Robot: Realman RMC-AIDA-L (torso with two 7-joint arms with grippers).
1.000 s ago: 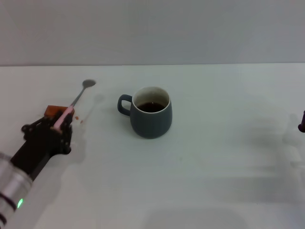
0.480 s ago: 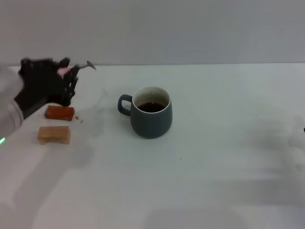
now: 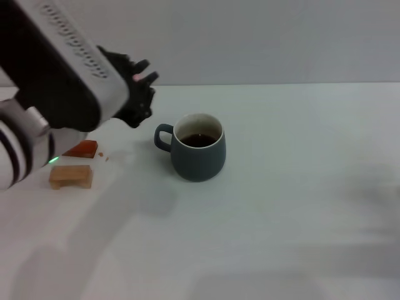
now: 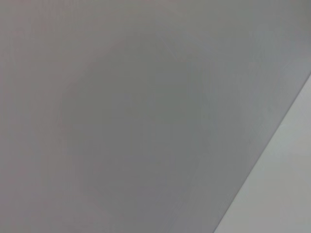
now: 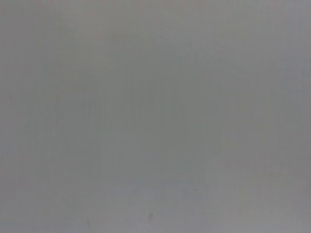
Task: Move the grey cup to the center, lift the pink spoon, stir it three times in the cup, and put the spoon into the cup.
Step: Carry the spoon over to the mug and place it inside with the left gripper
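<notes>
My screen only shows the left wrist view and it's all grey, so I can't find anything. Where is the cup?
Observer: The grey cup stands on the table, near the middle of the head view, with dark liquid inside.
Operator: Where's my robot hand?
Observer: The left gripper is up in the air, on the robot's left of the cup and not over it.
Operator: Does it have the spoon?
Observer: Yes. A bit of the pink spoon peeks out of its grip, but the spoon's bowl is hidden.
</notes>
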